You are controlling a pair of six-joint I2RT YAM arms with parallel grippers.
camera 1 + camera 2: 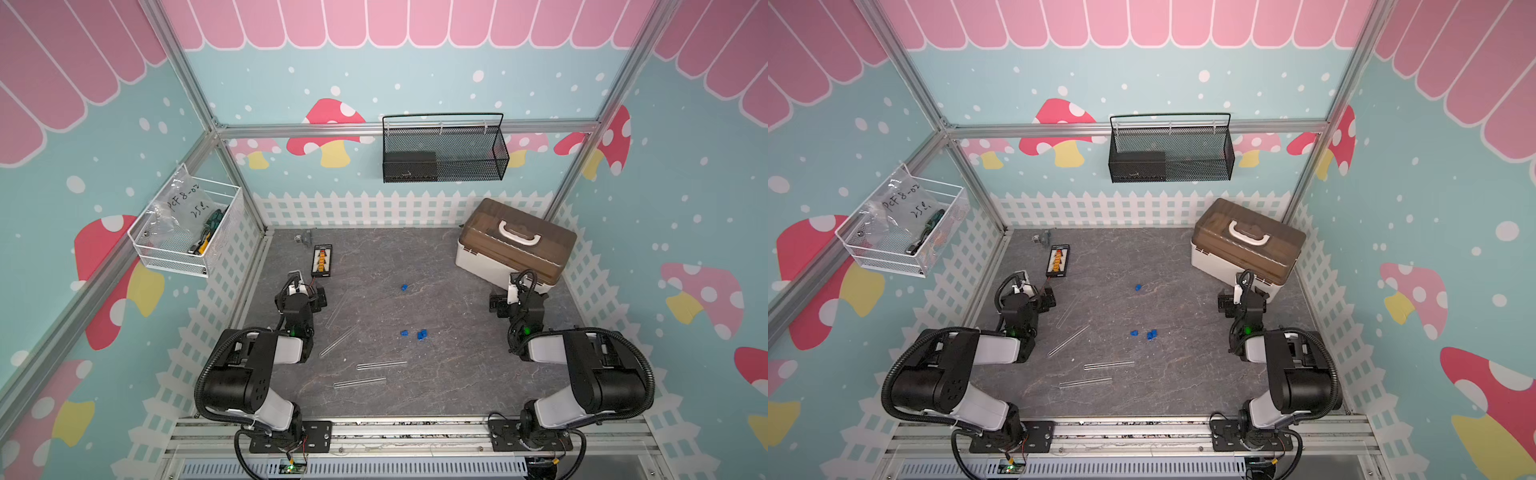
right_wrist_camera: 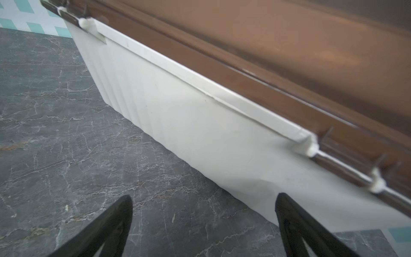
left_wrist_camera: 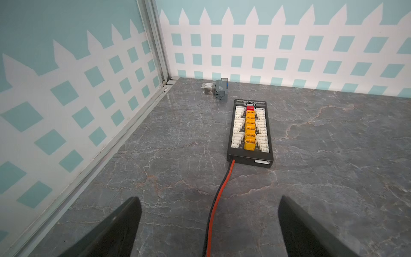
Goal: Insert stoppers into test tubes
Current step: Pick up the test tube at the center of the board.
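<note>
status: left fingers (image 3: 115, 227), right fingers (image 2: 111, 218) open, empty. hold your slender clear test tube (image 1: 381, 365) near mouth; align tiny blue stopper (image 1: 404, 287) squarely.

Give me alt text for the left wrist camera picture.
The left tool, jaws wide open and empty, hangs over a grey marbled table. Ahead lies a black connector board with a row of yellow plugs and a red plug, its red and black cable running back between the jaws. A small grey module sits near the fenced corner.
</note>
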